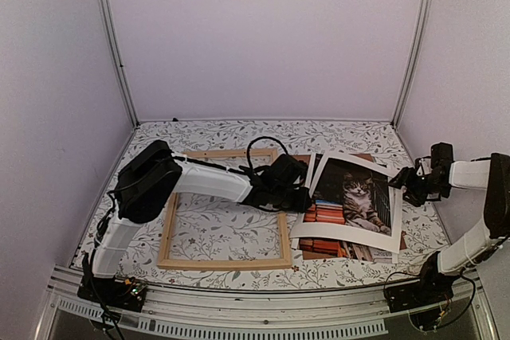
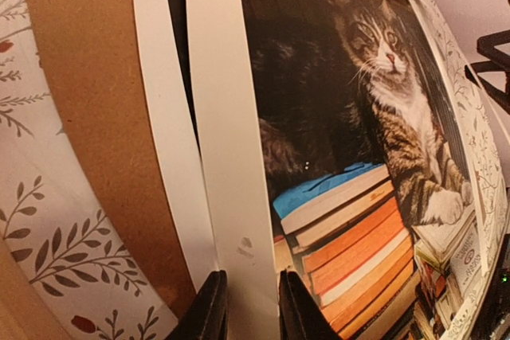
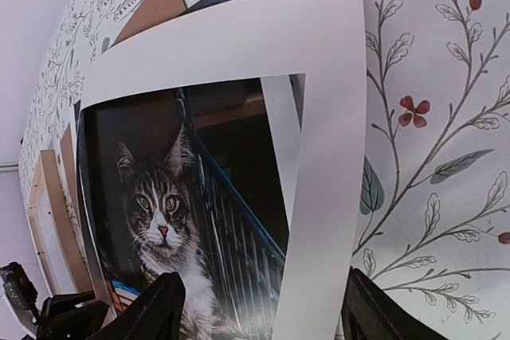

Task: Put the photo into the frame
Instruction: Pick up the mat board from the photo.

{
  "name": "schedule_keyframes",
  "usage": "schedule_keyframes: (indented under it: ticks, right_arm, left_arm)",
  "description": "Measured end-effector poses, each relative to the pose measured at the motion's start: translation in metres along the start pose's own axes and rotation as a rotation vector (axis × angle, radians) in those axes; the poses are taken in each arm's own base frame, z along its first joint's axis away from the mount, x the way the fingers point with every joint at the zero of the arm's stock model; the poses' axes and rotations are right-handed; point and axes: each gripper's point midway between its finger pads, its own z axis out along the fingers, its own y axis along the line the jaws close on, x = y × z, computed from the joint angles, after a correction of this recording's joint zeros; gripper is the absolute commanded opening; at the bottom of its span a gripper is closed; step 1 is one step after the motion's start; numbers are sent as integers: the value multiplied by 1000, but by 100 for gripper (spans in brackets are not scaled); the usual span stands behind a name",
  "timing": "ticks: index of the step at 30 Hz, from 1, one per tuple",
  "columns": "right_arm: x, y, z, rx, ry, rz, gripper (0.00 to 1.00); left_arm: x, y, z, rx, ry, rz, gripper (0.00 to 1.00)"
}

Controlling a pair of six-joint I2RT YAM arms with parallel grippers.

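The photo [image 1: 358,197], a grey tabby cat beside orange books, lies right of centre under a tilted white mat [image 1: 343,236]. It also shows in the left wrist view [image 2: 358,117] and the right wrist view [image 3: 199,197]. The light wood frame [image 1: 225,263] lies flat to its left, with nothing inside it. My left gripper [image 1: 307,197] is at the mat's left band [image 2: 231,157]. Its fingers [image 2: 209,312] stand a narrow gap apart with that band showing between them [image 2: 251,304]. My right gripper [image 1: 400,185] is wide open over the mat's right band [image 3: 327,157], holding nothing [image 3: 259,308].
A brown backing board [image 2: 96,101] lies under the photo and mat, and its corner shows at the far side [image 3: 155,5]. The floral tablecloth [image 1: 239,137] covers the table. Purple walls and metal posts enclose it. The frame's edge shows in the right wrist view [image 3: 44,205].
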Motion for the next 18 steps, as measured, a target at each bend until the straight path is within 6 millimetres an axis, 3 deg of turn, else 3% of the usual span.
schedule_keyframes:
  ticks: [12, 18]
  right_arm:
    - [-2, -2, -1, -26, -5, 20, 70]
    - [4, 1, 0, -55, 11, 33, 63]
  left_arm:
    - [0, 1, -3, 29, 2, -34, 25]
    - [0, 0, -4, 42, 1, -42, 24]
